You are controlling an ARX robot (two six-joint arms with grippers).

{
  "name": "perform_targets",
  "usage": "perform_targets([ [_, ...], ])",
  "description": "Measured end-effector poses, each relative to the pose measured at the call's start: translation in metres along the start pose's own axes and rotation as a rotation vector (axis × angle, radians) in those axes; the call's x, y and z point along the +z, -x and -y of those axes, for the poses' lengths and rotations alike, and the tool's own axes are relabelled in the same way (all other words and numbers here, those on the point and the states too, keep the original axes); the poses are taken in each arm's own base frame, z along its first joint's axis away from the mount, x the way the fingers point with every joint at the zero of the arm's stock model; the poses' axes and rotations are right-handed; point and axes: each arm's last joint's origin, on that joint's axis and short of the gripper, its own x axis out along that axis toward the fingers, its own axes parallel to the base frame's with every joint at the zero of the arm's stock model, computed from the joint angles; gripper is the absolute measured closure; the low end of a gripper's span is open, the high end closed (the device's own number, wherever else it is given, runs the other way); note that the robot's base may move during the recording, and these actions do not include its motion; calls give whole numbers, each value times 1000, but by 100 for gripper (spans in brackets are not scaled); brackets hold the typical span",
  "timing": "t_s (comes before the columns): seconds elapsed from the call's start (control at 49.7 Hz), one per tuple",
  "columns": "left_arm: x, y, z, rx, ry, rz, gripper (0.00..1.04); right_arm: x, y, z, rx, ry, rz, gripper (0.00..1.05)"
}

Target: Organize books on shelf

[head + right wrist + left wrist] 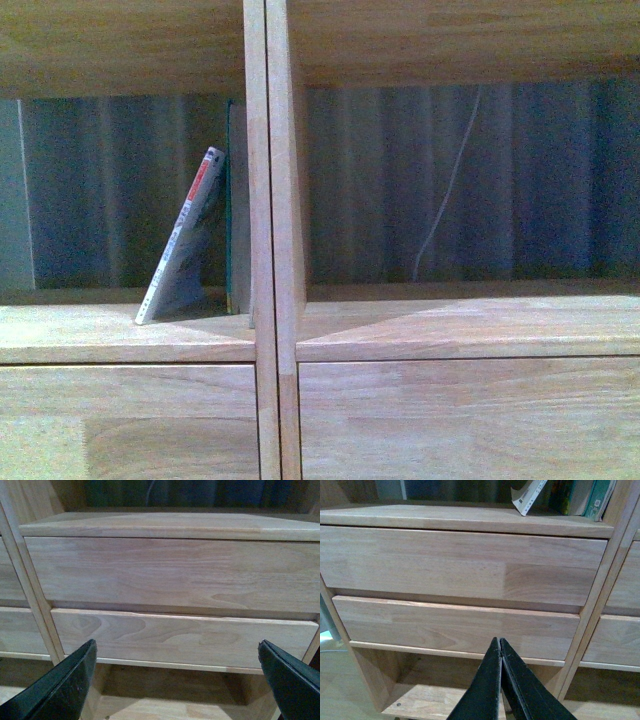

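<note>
The light-wood shelf (270,330) fills the front view. In its left compartment a thin white book with a red-white spine (183,232) leans rightward, its top resting by a slim teal book (230,205) that stands upright against the centre divider. Neither arm shows in the front view. In the left wrist view the white book's lower corner (527,499) and the teal book (596,499) show above the drawers. My left gripper (500,642) is shut and empty, low before the left drawers. My right gripper (177,652) is open and empty, before the right drawers.
Two plain drawer fronts (460,565) are stacked in the left column and two (175,575) in the right. An open bottom compartment (170,690) lies under them. The right compartment (460,190) holds no books; a thin white cable (445,200) hangs behind it.
</note>
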Motion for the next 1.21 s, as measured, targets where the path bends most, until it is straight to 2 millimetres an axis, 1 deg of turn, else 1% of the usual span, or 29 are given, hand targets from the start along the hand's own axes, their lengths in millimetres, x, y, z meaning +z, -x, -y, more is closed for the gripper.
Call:
perform_targets([
  [0.06, -4, 0, 0, -1, 0, -7, 102, 0, 0, 0, 0, 0, 0, 7],
  [0.342, -4, 0, 0, 0, 0, -2, 102, 0, 0, 0, 1, 0, 0, 7],
  [0.402, -4, 0, 0, 0, 0, -2, 95, 0, 0, 0, 1, 0, 0, 7],
  [0.422, -4, 0, 0, 0, 0, -2, 90, 0, 0, 0, 1, 0, 0, 7],
  [0.483, -4, 0, 0, 0, 0, -2, 79, 0, 0, 0, 1, 0, 0, 7],
  [0.503, -4, 0, 0, 0, 0, -2, 77, 0, 0, 0, 1, 0, 0, 7],
  [0.563, -4, 0, 0, 0, 0, -2, 67, 0, 0, 0, 1, 0, 0, 7],
  [0.644, -4, 0, 0, 0, 0, -2, 56, 0, 0, 0, 1, 0, 0, 7],
  [0.704, -4, 0, 0, 0, 0, -2, 45, 0, 0, 0, 1, 0, 0, 7],
  [0.724, -4, 0, 0, 0, 0, -2, 44, 0, 0, 0, 1, 0, 0, 7],
  [0.784, -4, 0, 0, 0, 0, -2, 33, 0, 0, 0, 1, 0, 0, 7],
  [0.805, -4, 0, 0, -1, 0, -2, 31, 0, 0, 0, 1, 0, 0, 7],
  [0.885, -4, 0, 0, 0, 0, -2, 17, 0, 0, 0, 1, 0, 0, 7],
  [0.925, -4, 0, 0, 0, 0, -2, 7, 0, 0, 0, 1, 0, 0, 7],
  [0.945, -4, 0, 0, 0, -1, -2, 6, 0, 0, 0, 1, 0, 0, 7],
  [1.006, -4, 0, 0, 0, -1, -2, 8, 0, 0, 0, 1, 0, 0, 7],
  [1.207, -4, 0, 0, 0, -1, -2, 7, 0, 0, 0, 1, 0, 0, 7],
])
